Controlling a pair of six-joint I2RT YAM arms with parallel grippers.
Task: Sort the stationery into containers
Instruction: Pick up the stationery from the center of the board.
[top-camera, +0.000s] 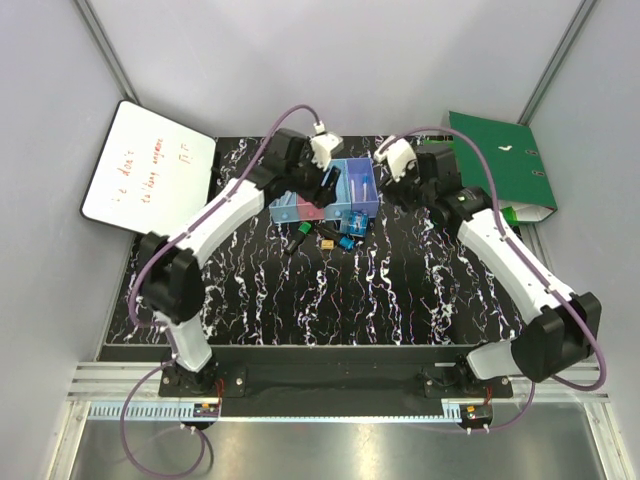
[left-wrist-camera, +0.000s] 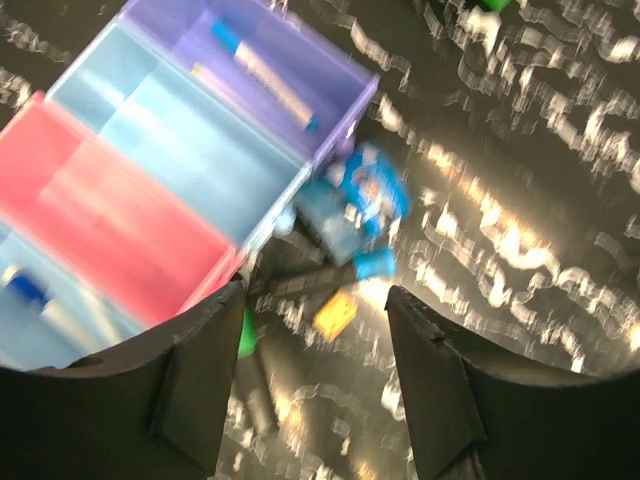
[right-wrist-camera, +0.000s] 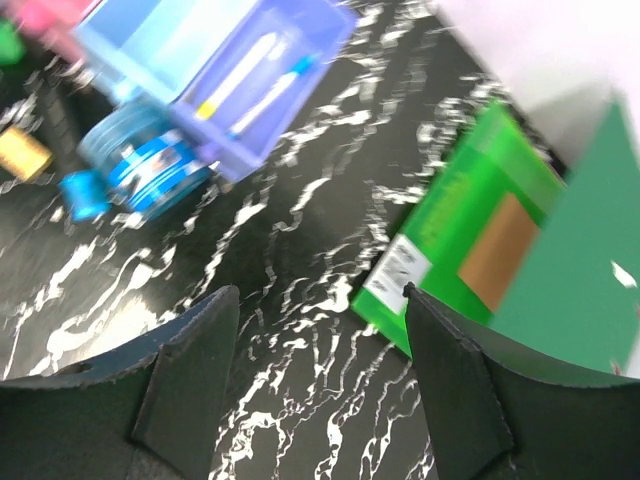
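Observation:
The containers (top-camera: 325, 197) form a joined row of light blue, pink, blue and purple bins (left-wrist-camera: 170, 150). White markers (left-wrist-camera: 262, 72) lie in the purple bin (right-wrist-camera: 255, 85), and a blue-capped one (left-wrist-camera: 28, 292) lies in the light blue bin. Loose on the mat beside the row are a round blue roll (left-wrist-camera: 368, 188) (right-wrist-camera: 150, 172), a black marker with a blue cap (left-wrist-camera: 375, 263), a yellow piece (left-wrist-camera: 335, 315) and a green/black marker (left-wrist-camera: 250, 340). My left gripper (left-wrist-camera: 315, 295) hovers open over these loose pieces, holding nothing. The right gripper (right-wrist-camera: 320, 292) is open and empty over bare mat right of the purple bin.
A large green binder (right-wrist-camera: 470, 235) (top-camera: 505, 160) lies at the back right, close to my right gripper. A whiteboard with red writing (top-camera: 148, 178) leans at the back left. The black marbled mat (top-camera: 400, 290) covers the table.

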